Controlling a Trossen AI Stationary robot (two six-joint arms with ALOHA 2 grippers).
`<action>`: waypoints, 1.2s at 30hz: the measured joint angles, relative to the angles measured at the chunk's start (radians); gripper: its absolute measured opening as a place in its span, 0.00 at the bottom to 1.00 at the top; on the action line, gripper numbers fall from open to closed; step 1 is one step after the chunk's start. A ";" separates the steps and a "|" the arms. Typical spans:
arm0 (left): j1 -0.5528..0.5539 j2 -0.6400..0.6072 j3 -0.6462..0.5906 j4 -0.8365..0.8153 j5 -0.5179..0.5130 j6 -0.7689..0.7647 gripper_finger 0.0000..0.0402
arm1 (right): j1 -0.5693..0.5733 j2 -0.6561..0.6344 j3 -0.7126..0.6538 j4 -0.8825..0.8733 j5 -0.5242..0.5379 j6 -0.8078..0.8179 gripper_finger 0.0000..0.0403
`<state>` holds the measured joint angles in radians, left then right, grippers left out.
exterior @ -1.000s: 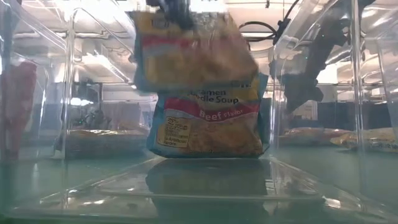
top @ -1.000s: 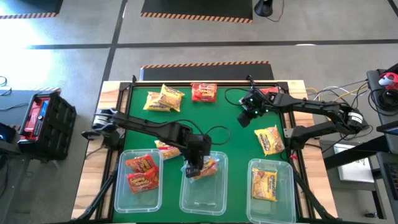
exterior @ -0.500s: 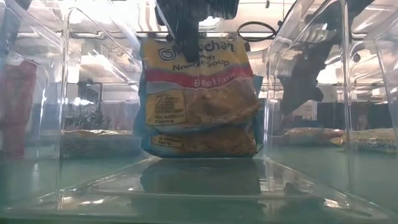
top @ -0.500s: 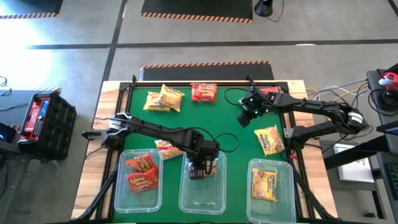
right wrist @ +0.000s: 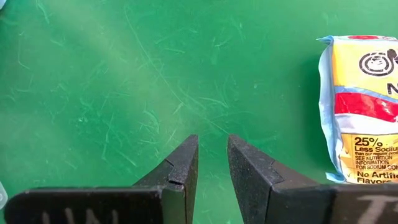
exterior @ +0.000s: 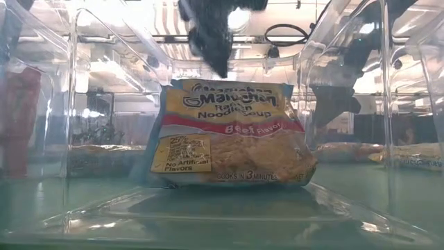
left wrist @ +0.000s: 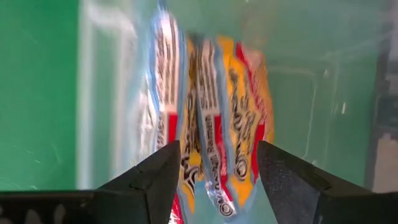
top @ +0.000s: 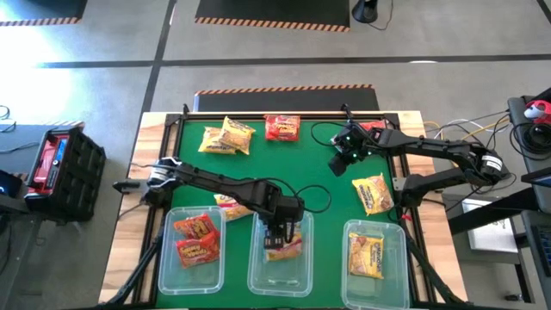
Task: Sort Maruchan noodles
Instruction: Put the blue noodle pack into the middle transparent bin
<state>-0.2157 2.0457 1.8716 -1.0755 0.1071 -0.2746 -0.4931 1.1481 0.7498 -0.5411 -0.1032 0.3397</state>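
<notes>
My left gripper (top: 280, 231) hangs open over the clear middle tub (top: 300, 277), pointing down. Just under it a yellow-and-red Maruchan beef packet (exterior: 229, 135) rests inside that tub, tipped back with its lower edge on the tub floor. In the left wrist view my left gripper (left wrist: 217, 149) shows the blurred packet (left wrist: 214, 106) beyond its spread fingers. My right gripper (top: 344, 155) waits at the far right over bare green mat. My right gripper (right wrist: 212, 140) has a narrow gap and holds nothing.
The left tub (top: 169, 277) holds red packets (top: 196, 237). The right tub (top: 398, 251) holds a yellow one (top: 367, 257). Loose packets lie on the mat: yellow (top: 227, 136), red (top: 282, 127), one beside the right arm (top: 373, 192), one under my left arm (top: 231, 205).
My left gripper has come toward the table's near edge and lower over the middle tub. It then opened and let go of the beef packet. The packet has dropped from hanging upright to resting tipped back in the tub.
</notes>
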 joint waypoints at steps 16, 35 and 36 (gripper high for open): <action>0.016 -0.032 0.200 -0.290 -0.292 0.059 0.47 | 0.000 0.000 0.000 0.000 0.000 0.000 0.19; 0.140 -0.595 -0.795 0.204 -0.236 -0.279 0.47 | 0.000 0.000 0.000 0.000 0.000 0.000 0.19; 0.147 -0.595 -0.821 0.220 -0.226 -0.308 0.47 | 0.000 0.000 0.000 0.000 0.000 0.000 0.19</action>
<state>-0.0684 1.4502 1.0504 -0.8554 -0.1188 -0.5826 -0.4931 1.1481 0.7498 -0.5411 -0.1032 0.3397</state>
